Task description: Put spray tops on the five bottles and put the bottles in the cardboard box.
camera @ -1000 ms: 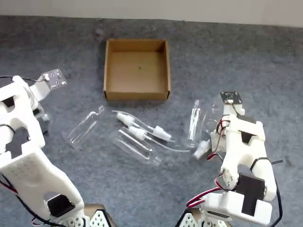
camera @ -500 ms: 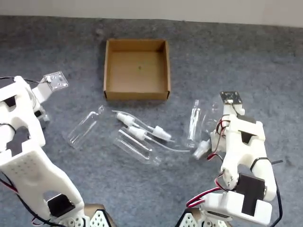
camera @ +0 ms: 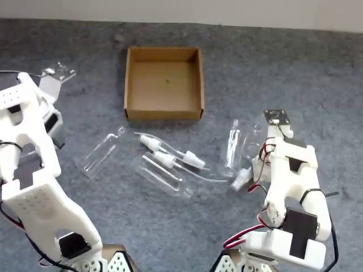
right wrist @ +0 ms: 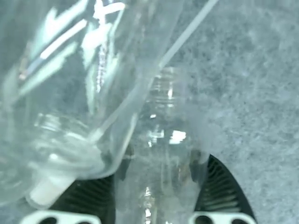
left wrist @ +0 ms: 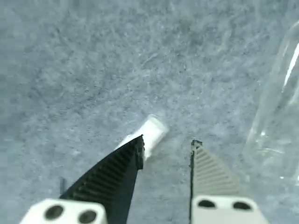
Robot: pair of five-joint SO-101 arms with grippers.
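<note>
My left gripper (left wrist: 167,144) is open just above the grey carpet, with a white spray top (left wrist: 150,132) lying at the tip of its dark finger and a clear bottle (left wrist: 279,116) beside the pale finger. My right gripper (right wrist: 161,186) is shut on a clear bottle (right wrist: 161,154), neck pointing away; a second bottle (right wrist: 70,70) with a thin tube lies across it. From above, the cardboard box (camera: 164,116) sits open at the far middle. Clear bottles (camera: 102,150) (camera: 164,175) (camera: 231,146) and white spray tops (camera: 150,140) (camera: 193,160) lie scattered between the left arm (camera: 31,113) and right arm (camera: 286,164).
Grey carpet covers the table. Another white spray top (camera: 241,178) rests by the right arm's wrist. Open carpet stretches right of the box and along the near middle.
The left arm's wrist has swung toward the far side, its camera board moving away from me. The right arm and the bottles have stayed put.
</note>
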